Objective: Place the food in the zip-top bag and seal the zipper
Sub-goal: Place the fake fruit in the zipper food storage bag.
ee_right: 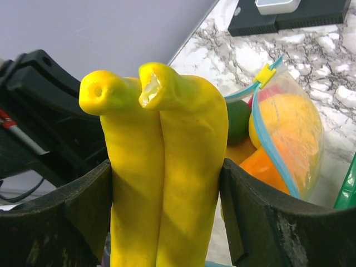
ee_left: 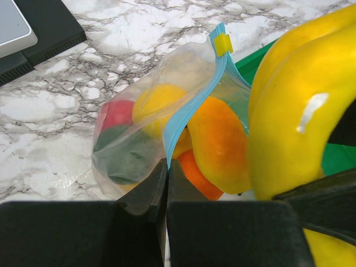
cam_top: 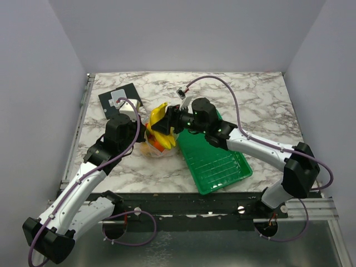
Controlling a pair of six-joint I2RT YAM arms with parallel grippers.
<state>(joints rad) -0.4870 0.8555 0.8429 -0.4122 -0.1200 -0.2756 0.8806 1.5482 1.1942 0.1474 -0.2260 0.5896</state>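
On the marble table (cam_top: 261, 94), my left claw (ee_left: 167, 169) pinches the bag (ee_left: 128, 150) by its zipper (ee_left: 192, 105), the right claw (ee_right: 167, 222) clamps the bananas (ee_right: 167, 128) just beside that mouth, and I fear they may snag the rim and pull it free.

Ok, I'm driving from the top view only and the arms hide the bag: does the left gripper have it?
Observer: Yes, the left gripper is shut on the zipper at the near end of the bag.
Operator: Mouth open?
Observer: Yes, the zipper's two sides stand apart; the yellow slider sits at the far end.
Operator: Bananas secure?
Observer: The right gripper clamps the bananas from both sides, their ends poking out past it.
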